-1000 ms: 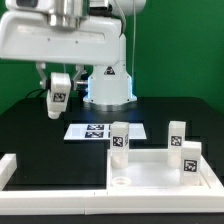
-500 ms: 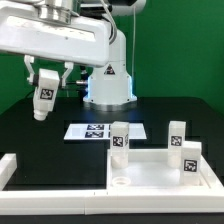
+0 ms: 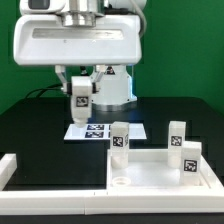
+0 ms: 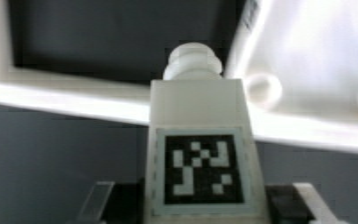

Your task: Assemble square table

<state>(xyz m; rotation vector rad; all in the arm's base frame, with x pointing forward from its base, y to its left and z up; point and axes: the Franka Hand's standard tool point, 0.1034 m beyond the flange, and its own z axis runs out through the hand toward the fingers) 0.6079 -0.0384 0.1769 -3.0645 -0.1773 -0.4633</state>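
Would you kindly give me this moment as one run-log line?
gripper: shut on leg | leg: aloft above marker board | table top: three legs upright, front socket empty

Arm [image 3: 85, 45] was white, glossy, with rounded casings. Wide white box-shaped wrist housing spanned upper frame, corners softened. Above housing, grey metallic cylindrical flange with dark band. Base [image 3: 112, 88] behind was white rounded dome, glowing pale blue along its side, standing beyond marker board [image 3: 98, 131]. Claw [image 3: 80, 92] below housing showed pale grey fingers under white body. Black cable looped near housing's edge on exterior view's left. In wrist view, dark grey finger pads [image 4: 110, 205] appeared blurred.
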